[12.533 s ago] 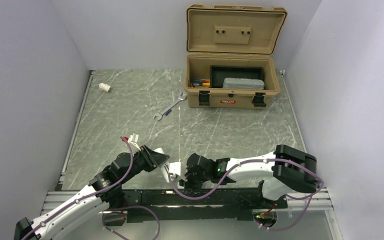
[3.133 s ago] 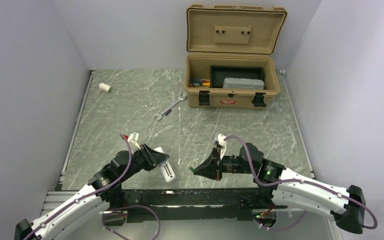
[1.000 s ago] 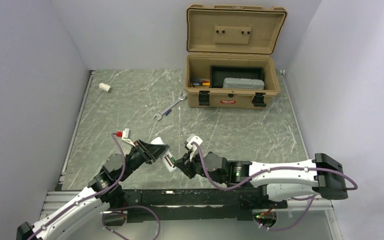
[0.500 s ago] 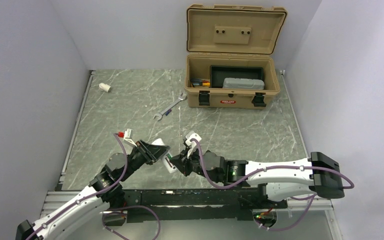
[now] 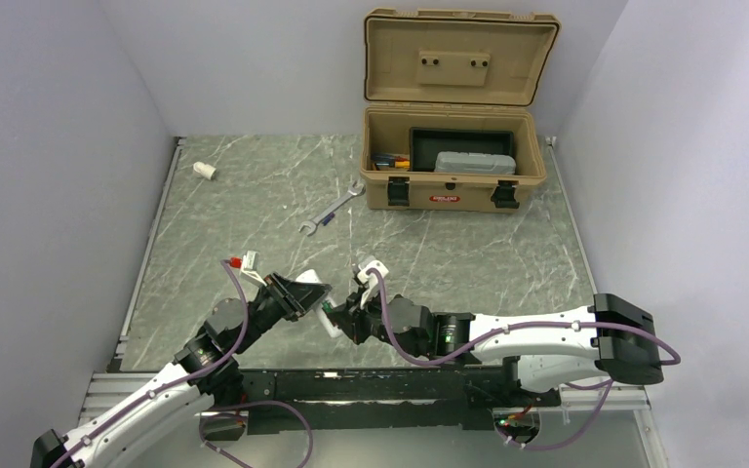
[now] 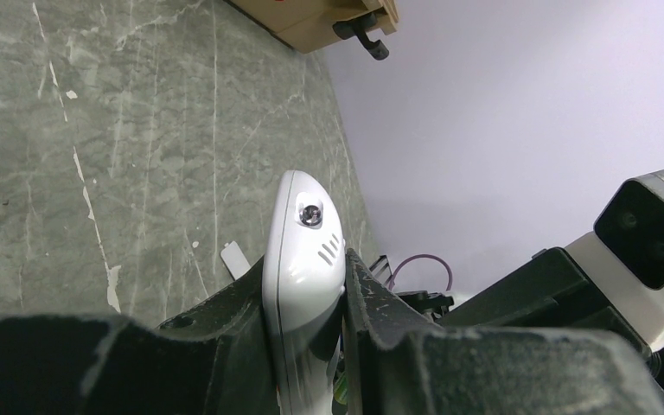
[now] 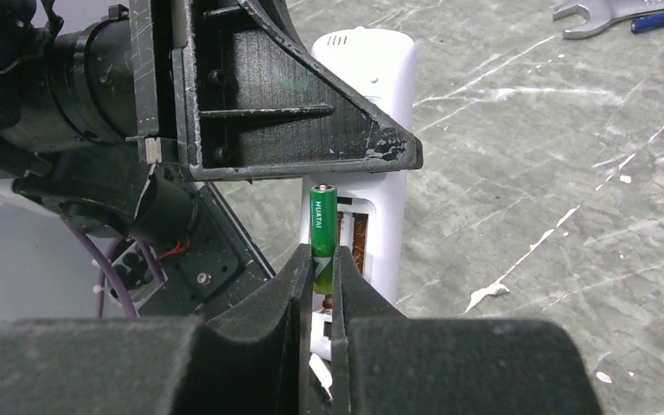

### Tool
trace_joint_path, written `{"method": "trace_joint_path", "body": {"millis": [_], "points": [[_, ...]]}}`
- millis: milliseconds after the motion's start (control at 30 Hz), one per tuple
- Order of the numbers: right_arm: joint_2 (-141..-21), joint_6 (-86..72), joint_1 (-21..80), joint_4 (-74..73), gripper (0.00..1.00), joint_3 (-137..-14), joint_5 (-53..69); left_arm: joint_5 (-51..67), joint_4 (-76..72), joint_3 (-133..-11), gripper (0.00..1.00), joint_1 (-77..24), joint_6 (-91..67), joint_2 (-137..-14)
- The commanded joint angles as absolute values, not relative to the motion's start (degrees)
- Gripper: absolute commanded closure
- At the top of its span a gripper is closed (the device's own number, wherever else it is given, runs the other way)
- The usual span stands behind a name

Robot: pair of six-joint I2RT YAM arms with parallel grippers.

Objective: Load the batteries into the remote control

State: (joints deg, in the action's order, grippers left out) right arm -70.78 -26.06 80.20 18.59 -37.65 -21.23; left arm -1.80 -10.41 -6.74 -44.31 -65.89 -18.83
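Currently, left gripper [image 6: 304,298] is clamped on the remote control [image 6: 301,251], which sits pinched between both fingers, lower centre of the top view. Facing it, right gripper [image 7: 316,264] is closed on one green battery [image 7: 323,216], metal tip up, right at the remote's open battery bay [image 7: 359,235]. Contact with the bay cannot be judged. Elsewhere on the desk [image 5: 254,195]: wrench [image 5: 332,209] at mid-frame, tan toolbox [image 5: 455,185] with lid open at upper right.
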Motion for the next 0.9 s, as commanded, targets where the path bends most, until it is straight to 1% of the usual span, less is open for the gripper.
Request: {"method": "trace_joint_path", "body": {"millis": [0, 400, 600, 867], "points": [[-69.72, -27.23, 80.49, 21.84, 1.0, -37.99, -23.58, -1.41, -13.26, -7.39, 1.0, -44.13, -66.73, -18.34], [-69.92, -26.05, 80.49, 19.94, 1.0, -38.67, -25.14, -1.32, -13.22, -7.39, 1.0, -44.15, -66.92, -18.76], [-70.58, -26.15, 80.51, 20.15, 0.95, -38.74, -24.61, -1.37, -13.53, -7.38, 1.0, -44.13, -67.1, -19.0], [-71.17, -26.93, 80.46, 19.66, 0.95, -38.42, -24.58, -1.41, -13.76, -6.94, 1.0, -44.19, -67.58, -18.73]]}}
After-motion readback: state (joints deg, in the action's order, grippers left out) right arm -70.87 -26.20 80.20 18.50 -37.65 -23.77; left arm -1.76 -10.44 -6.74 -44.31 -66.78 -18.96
